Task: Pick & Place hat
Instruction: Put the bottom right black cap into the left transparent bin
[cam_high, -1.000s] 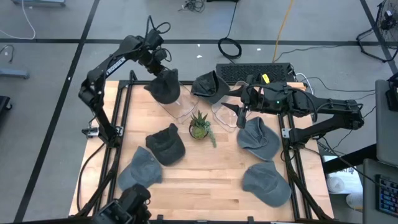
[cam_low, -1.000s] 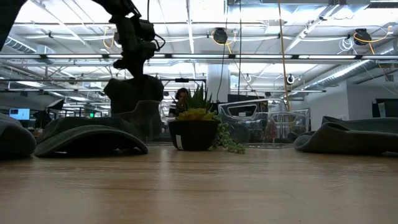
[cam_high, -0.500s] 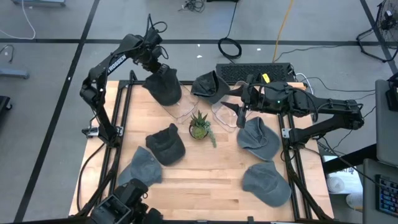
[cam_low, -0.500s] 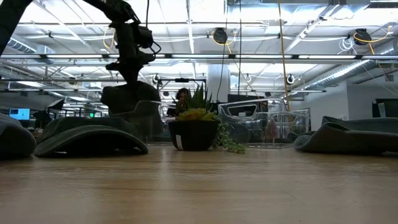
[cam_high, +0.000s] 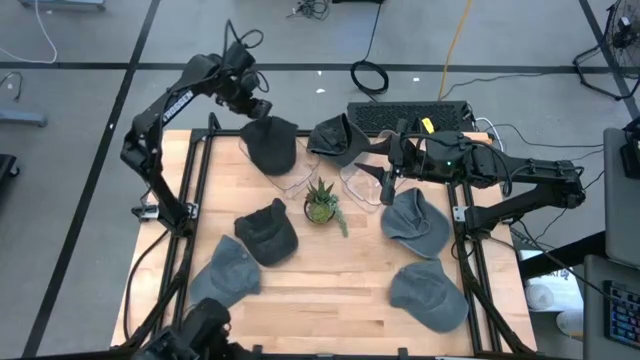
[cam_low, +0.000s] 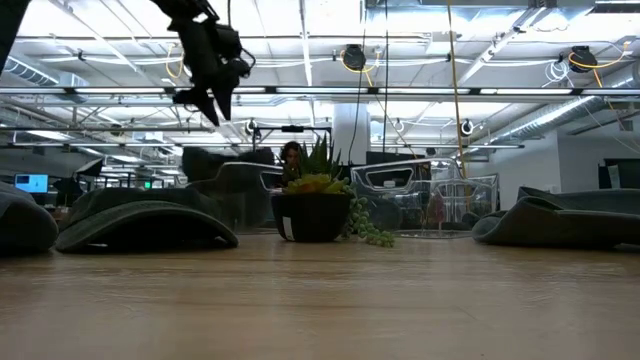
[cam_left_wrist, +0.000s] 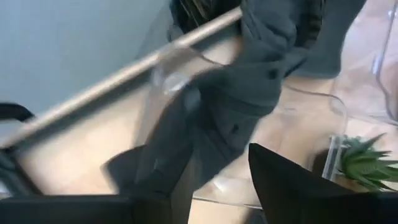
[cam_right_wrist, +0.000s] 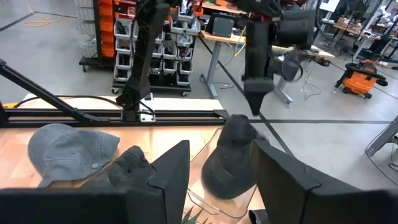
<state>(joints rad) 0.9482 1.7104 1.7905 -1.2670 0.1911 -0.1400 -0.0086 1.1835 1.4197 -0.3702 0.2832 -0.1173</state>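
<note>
Since the dark hat now lies draped on the clear bin at the tabletop's far edge and our left pincer stands released above it, we should lift straight up, while our right pincer, parted and empty, waits opposite.

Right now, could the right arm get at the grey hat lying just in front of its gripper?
Probably yes. The right gripper hovers with open fingers right beside that grey hat, and nothing lies between them. The left gripper is far off at the back.
</note>
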